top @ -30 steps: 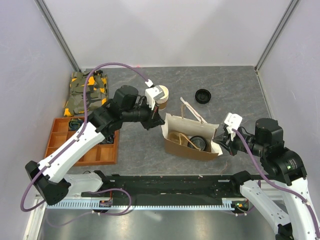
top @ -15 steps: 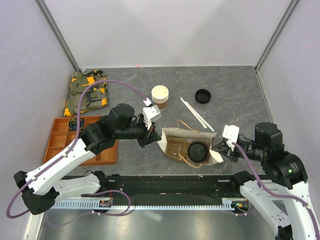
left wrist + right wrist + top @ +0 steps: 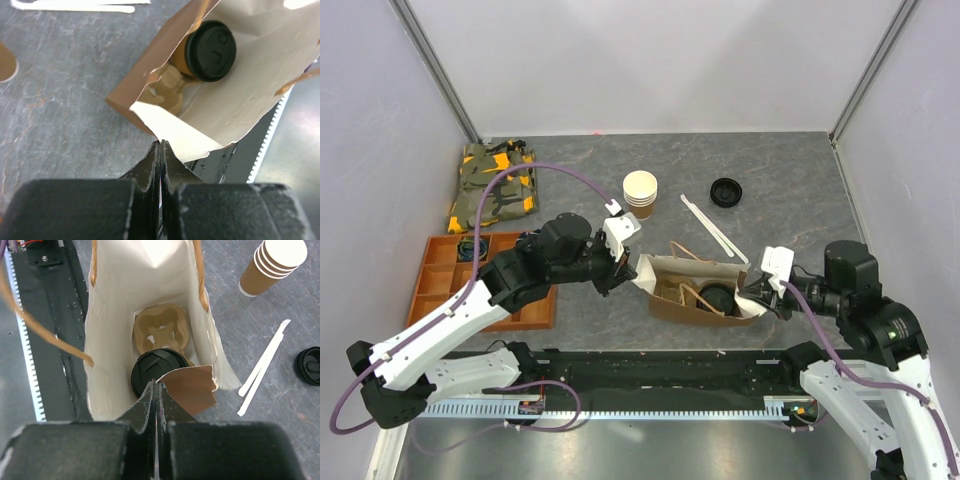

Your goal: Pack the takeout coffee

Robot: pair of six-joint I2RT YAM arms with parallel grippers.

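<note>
Right, I'm clenching both jaws on the paper bag [image 3: 665,270] rim, left gripper [image 3: 160,146] and right gripper [image 3: 156,388]; takeout coffee [image 3: 210,42] is sitting inside beside the cup carrier [image 3: 161,332]; I'm judging it light, crushable, spill-prone; gripping at the top rim seems best.

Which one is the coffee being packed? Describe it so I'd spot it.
Find the brown paper bag in the middle of the grey table. Inside it sits a small brown paper cup with a round black plastic lid. Unlike the lidless stacked cups behind the bag, it is single and capped.
</note>
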